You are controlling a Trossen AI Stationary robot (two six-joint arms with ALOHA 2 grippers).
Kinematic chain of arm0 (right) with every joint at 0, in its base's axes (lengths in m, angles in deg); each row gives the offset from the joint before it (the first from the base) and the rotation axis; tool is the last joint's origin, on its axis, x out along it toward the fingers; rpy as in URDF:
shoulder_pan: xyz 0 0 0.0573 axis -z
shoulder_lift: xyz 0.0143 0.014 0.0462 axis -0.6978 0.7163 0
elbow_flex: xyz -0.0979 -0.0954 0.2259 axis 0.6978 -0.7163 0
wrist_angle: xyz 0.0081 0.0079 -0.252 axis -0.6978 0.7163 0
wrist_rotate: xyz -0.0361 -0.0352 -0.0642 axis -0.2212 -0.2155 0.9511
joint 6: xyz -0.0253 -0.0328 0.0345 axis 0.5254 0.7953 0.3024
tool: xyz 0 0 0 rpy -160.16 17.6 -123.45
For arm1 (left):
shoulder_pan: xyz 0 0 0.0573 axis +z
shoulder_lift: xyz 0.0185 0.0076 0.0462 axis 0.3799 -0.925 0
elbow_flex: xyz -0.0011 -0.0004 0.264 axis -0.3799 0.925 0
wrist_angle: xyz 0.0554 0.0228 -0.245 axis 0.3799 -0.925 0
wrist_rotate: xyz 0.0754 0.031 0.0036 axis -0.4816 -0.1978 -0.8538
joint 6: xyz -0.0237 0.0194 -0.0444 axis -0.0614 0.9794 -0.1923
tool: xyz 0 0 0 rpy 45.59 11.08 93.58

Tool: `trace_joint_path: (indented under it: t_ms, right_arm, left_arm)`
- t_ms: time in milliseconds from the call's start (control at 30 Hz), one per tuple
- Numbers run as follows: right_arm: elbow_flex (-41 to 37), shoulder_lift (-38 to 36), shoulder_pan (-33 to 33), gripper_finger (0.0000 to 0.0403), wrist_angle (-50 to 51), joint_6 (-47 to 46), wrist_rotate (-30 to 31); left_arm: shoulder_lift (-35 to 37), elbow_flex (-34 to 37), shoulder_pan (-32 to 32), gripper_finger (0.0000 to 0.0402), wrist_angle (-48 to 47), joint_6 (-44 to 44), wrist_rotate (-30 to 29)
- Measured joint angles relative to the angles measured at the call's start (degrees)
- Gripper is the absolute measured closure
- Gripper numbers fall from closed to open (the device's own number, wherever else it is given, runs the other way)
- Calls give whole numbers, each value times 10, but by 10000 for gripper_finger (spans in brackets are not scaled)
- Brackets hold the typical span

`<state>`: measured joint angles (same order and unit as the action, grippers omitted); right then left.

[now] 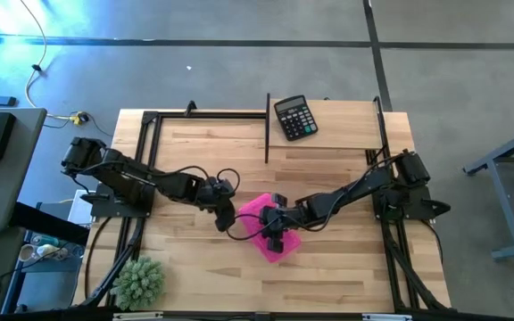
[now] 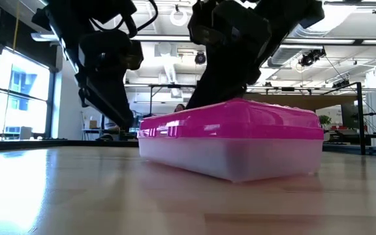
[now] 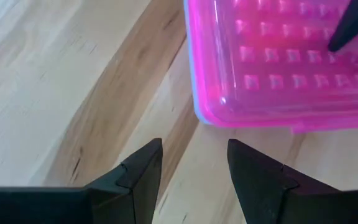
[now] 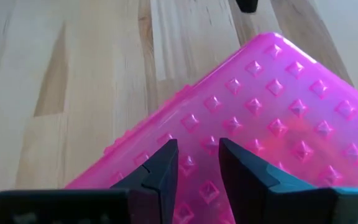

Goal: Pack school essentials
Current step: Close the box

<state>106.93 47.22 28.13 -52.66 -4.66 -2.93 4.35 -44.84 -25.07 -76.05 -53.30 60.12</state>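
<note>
A pink box with a studded lid (image 1: 255,212) (image 2: 230,140) sits shut, flat on the wooden table near its middle. My right gripper (image 1: 275,239) (image 4: 199,152) is over the lid (image 4: 278,106), its fingers a narrow gap apart. My left gripper (image 1: 224,217) (image 3: 194,155) hangs open just off the box's left corner (image 3: 197,115), above bare wood, touching nothing. The scissors, pencils, pen, crayon box and other small stationery are out of view. My right gripper comes at the lid from above, slanting down from the table's right. Its fingertips (image 3: 353,28) meet the studded top (image 4: 194,127) of the shut lid, narrowly parted, with nothing between them. The box stays flat on the table.
A black calculator (image 1: 294,118) lies at the table's far edge beside a black upright bar (image 1: 267,129). A fuzzy green plant ball (image 1: 139,281) sits at the near left corner. Black frame rails (image 1: 145,143) run along both sides. Bare wood stretches in front of the box.
</note>
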Motion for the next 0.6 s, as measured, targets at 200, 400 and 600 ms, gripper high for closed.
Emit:
trace_joint_path:
  t_ms: [200, 400, 600]
  right_arm:
    - [5, 10, 4, 295, 5, -11, -5]
    - [35, -1, 0, 295, 58, 24, -16]
    - [43, -54, -14, 295, 97, 33, -27]
  left_arm:
    - [0, 0, 6, 229, 6, 24, 0]
    - [0, 0, 6, 229, 6, 43, 1]
    - [0, 0, 6, 229, 6, 88, 3]
